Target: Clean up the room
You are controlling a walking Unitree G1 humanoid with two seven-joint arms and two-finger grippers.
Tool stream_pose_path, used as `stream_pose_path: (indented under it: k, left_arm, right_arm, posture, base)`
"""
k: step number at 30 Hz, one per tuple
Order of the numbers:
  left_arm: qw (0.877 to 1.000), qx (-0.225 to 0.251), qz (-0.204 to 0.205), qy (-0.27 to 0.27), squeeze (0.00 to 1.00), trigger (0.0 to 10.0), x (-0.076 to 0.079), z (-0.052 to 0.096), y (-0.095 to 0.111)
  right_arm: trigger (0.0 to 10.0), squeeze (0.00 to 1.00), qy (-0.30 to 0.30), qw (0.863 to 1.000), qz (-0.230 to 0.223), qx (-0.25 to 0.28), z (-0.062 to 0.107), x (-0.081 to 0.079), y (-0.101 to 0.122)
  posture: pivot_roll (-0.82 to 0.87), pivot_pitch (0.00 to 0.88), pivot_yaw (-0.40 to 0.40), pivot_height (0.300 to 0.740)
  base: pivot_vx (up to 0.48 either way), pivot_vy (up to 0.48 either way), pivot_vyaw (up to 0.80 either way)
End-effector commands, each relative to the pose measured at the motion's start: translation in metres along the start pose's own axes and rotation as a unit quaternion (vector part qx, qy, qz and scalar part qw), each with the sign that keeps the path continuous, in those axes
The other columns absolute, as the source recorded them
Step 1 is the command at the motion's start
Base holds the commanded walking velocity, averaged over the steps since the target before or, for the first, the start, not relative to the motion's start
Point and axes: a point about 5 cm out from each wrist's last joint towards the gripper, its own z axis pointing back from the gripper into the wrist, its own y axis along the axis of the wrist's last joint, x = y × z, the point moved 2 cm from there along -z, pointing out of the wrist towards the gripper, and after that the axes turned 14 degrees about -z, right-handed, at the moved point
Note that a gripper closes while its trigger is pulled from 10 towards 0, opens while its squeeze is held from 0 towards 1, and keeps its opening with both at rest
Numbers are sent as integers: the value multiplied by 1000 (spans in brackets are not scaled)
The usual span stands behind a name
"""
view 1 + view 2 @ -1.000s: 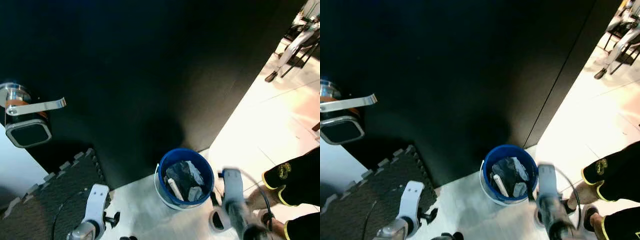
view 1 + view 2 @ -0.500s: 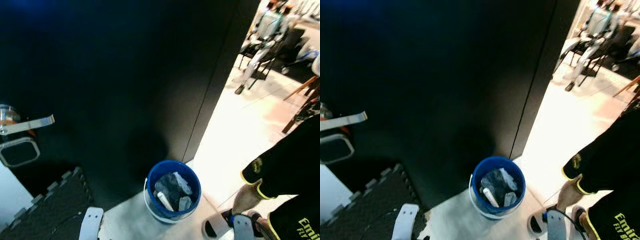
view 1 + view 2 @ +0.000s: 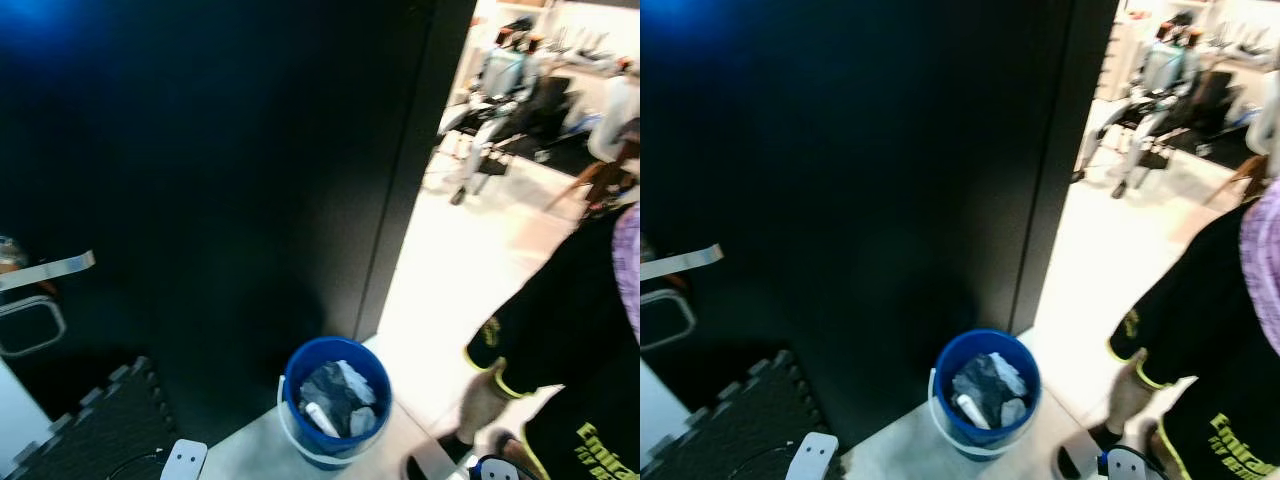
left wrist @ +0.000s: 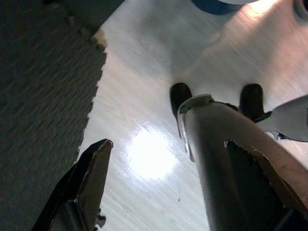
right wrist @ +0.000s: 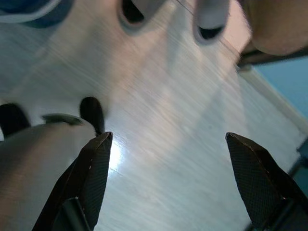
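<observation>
The blue bucket (image 3: 335,400) stands on the pale floor (image 3: 450,290) at the foot of a tall black panel (image 3: 220,170), stuffed with grey and white crumpled rubbish (image 3: 330,395). Against the picture of a second ago the whole head view has tilted up and swung: the bucket sits lower in the picture, the door handle (image 3: 45,270) has slid toward the left edge, and more of the bright room beyond, with its chairs (image 3: 500,110), has come into sight. That is the camera's shift, not the bucket's.

Both arms have dropped out of the head view almost wholly; a second ago the right forearm rose beside the bucket, and now only a sliver of each arm (image 3: 183,460) shows at the bottom edge. A person in black shorts with yellow trim (image 3: 560,350) stands closer at the right than before.

The left jaws (image 4: 168,187) hang spread wide, empty, over the floor; between them lies the robot's own silver leg (image 4: 226,159), a dark foam mat (image 4: 43,91) is off to one side, and the bucket's edge is far ahead. The right jaws (image 5: 168,180) are likewise parted and empty above the floor, the bucket's rim (image 5: 29,12) well ahead beyond one finger.
</observation>
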Motion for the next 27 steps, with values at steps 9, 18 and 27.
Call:
stream_pose_path:
  k: [9, 18, 27]
  left_arm:
    - [1000, -23, -7, 0, 0, 10000, 1, 1, -10]
    - [998, -44, -39, -4, 0, 10000, -3, 6, -29]
    - [998, -54, -40, -7, 0, 10000, -4, 9, -40]
  right_arm:
    - [10000, 0, 3, 1000, 14, 1, 0, -4, 3]
    - [10000, 0, 17, 999, 38, 5, -1, -14, 8]
    - [10000, 0, 19, 999, 47, 2, -1, -15, 7]
  posture:
    - [49, 0, -78, 740]
    - [56, 0, -81, 740]
    - [57, 0, -81, 740]
  base:
    - [0, 0, 0]
    - [0, 0, 0]
    - [0, 0, 0]
